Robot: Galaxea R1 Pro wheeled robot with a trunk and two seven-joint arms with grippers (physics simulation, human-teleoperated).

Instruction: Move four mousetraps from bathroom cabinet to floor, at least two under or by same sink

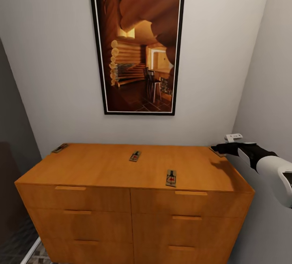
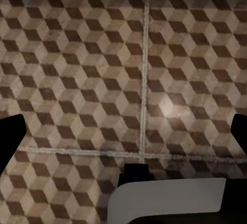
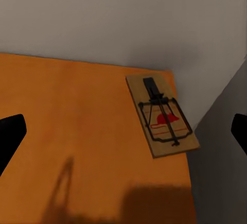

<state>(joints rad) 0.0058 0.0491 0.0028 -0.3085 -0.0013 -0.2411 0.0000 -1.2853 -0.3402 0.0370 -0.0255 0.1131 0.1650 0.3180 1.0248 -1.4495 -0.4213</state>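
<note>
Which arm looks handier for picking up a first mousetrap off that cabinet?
The right. Its tool hangs open by the far right corner mousetrap on the cabinet; the left tool faces the floor tiles.

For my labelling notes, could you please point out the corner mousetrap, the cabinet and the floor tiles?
corner mousetrap (image 3: 163, 117): right wrist view, red mark mid-board.
cabinet (image 1: 97, 167): head view, bare stretch of its flat top.
floor tiles (image 2: 77, 69): left wrist view, cube-patterned tile face.

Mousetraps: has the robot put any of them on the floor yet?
None yet. Three mousetraps lie on the cabinet, and the fourth sits at its back right corner. The right gripper is open over that one. All four are left to move.
</note>
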